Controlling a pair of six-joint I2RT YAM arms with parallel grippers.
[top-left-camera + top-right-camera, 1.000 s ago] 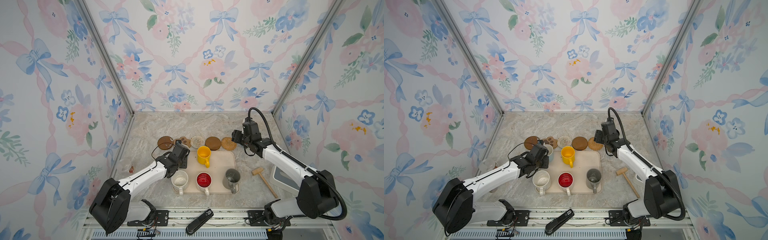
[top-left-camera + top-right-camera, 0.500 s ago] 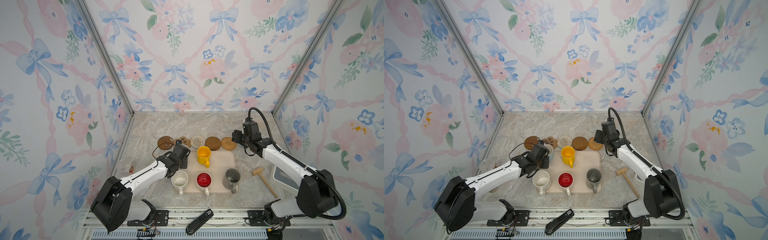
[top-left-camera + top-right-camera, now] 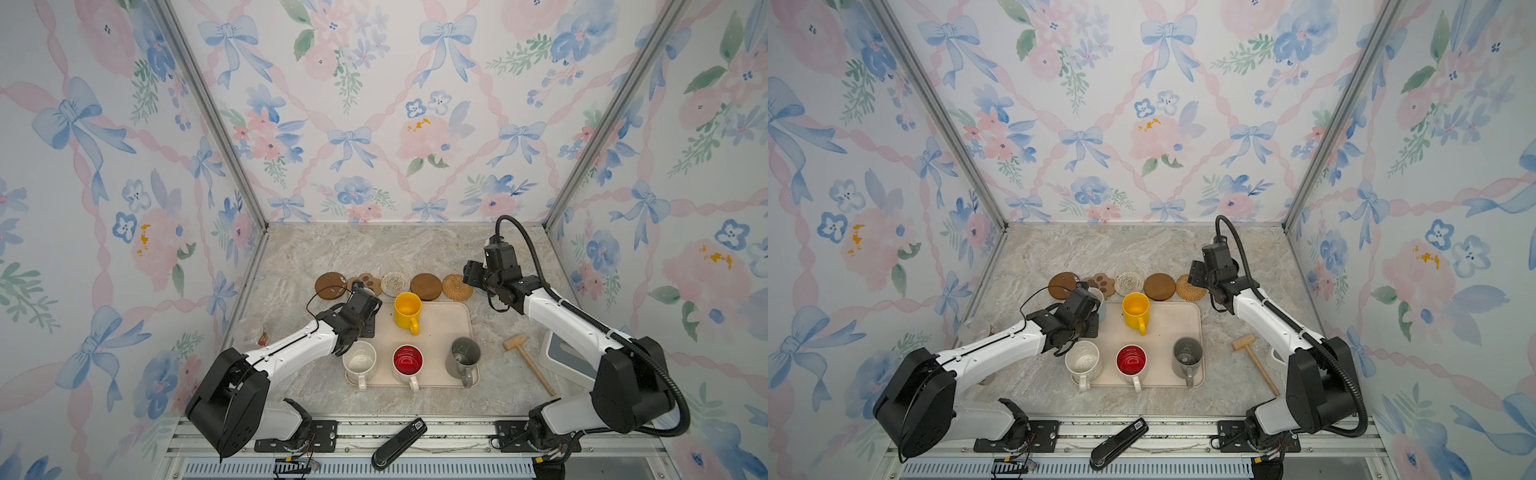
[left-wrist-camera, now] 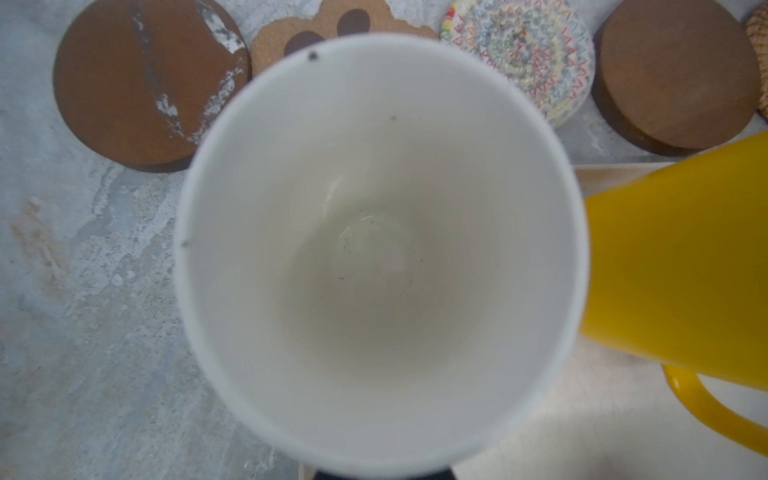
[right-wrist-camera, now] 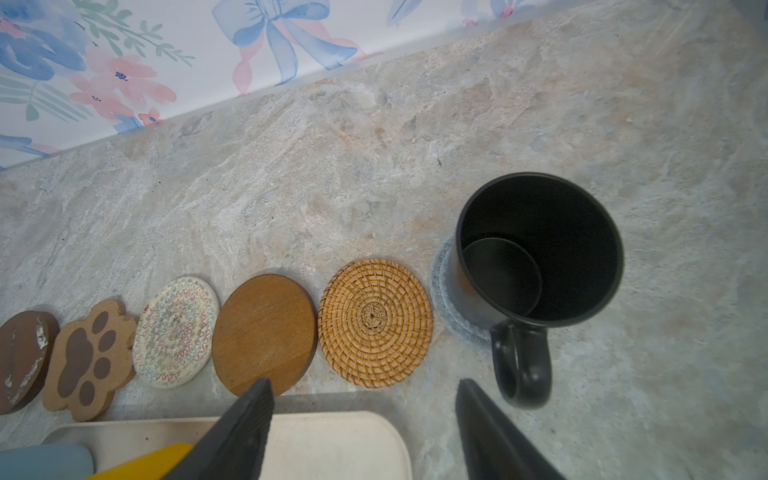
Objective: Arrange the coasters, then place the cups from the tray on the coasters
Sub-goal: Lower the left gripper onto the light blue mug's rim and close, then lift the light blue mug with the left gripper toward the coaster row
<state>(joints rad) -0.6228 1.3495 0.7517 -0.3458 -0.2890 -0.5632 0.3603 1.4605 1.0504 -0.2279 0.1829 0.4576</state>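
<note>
Left tool (image 3: 365, 306) is closed tight at the near side of the light blue mug (image 4: 382, 249), which is at the back left corner of the tray (image 3: 440, 328). In the left wrist view the mug's white inside fills the frame, and the contact itself is hidden below its rim. Beside it on the tray stands the yellow mug (image 3: 407, 309). Along the front edge stand the speckled cream mug (image 3: 359, 363), the red-lined white mug (image 3: 408, 360) and the grey mug (image 3: 463, 356), handles toward the front. Behind the tray five coasters lie in a row on the surface (image 3: 374, 249): the dark brown round coaster (image 3: 331, 285), paw coaster (image 3: 368, 282), cream woven coaster (image 3: 395, 283), wooden disc (image 3: 426, 286) and rattan coaster (image 3: 457, 286). At the row's right end the black mug (image 5: 540, 249) stands on the grey-blue crocheted coaster (image 5: 442, 291). The right tool (image 5: 363, 384) hangs just beside that mug, jaws spread wide with nothing between them. A wooden mallet (image 3: 525, 359) lies right of the tray.
</note>
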